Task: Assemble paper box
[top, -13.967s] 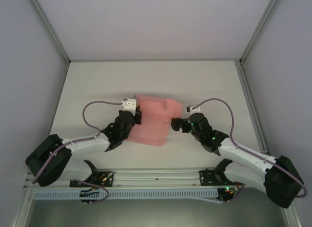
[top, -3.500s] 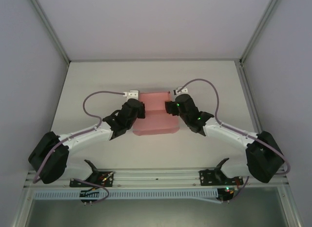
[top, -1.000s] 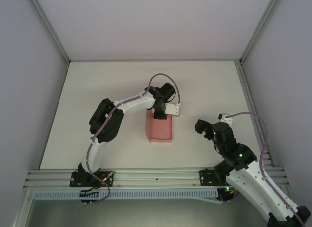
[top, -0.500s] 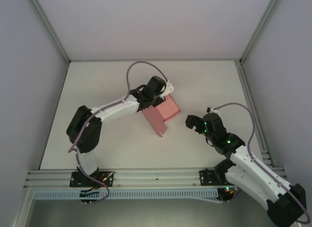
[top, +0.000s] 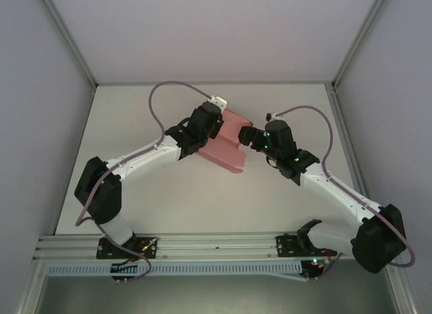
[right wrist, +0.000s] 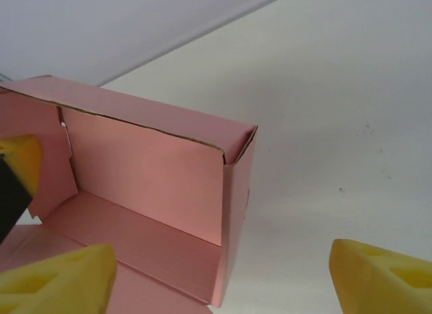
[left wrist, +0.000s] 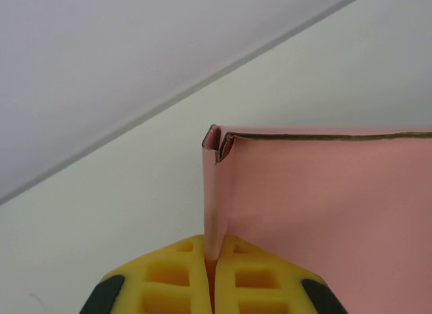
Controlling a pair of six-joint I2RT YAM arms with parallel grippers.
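A white table point(top: 135, 111) is enclosed by pale grey walls point(top: 202, 30) with metal posts at the corners. The left arm point(top: 148, 155) is folded at its elbow near the table's left side, and its forearm is stretched diagonally toward the back middle. The right arm point(top: 337, 192) is stretched from its low elbow at the right, up and leftward to the same spot. Between the two wrists the box point(top: 229, 142) is held, pink and partly formed, turned diagonally at the back middle of the table. Whether it rests on the surface cannot be told.

The left gripper point(left wrist: 211, 260) is clenched on one thin upright wall of the box point(left wrist: 324, 213), the yellow pads point(left wrist: 175, 273) pressed together on the card. The right gripper point(right wrist: 219, 287) is spread wide, and the box's right corner point(right wrist: 233, 213) is seen between its pads point(right wrist: 381, 277) without being touched.

Half a second earlier the right gripper was nearer the front and well apart from the box. It has since been brought up to the box's right edge. The left elbow has been swung further left, and the box carried slightly back.
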